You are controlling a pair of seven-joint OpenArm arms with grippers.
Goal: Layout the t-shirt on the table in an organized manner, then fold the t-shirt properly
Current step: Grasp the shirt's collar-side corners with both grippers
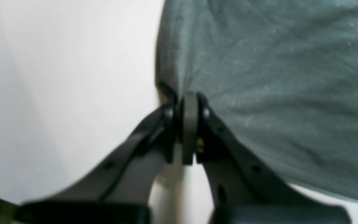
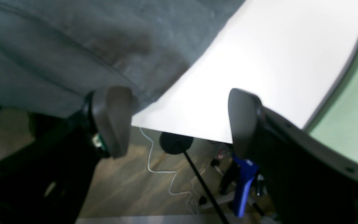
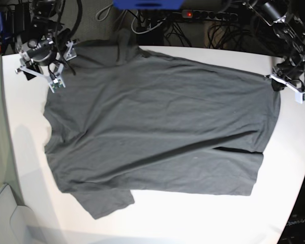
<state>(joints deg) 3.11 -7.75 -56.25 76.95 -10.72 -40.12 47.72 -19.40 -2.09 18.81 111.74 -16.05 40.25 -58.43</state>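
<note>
Lying crosswise on the table (image 3: 157,213), the t-shirt (image 3: 157,127) was pinched at its corner by the left fingers (image 1: 190,102); the right fingers (image 2: 112,119) were spread, empty, beside its edge.

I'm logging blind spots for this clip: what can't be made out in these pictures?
- Left wrist view: blurred; the left gripper is shut on the t-shirt, but how much cloth it pinches is hidden by its own fingers.
- Right wrist view: the open right gripper fills the frame; most of the shirt is cut off.
- Base view: one of the shirt's sleeves is in shadow at the table edge; no tag shows.
</note>
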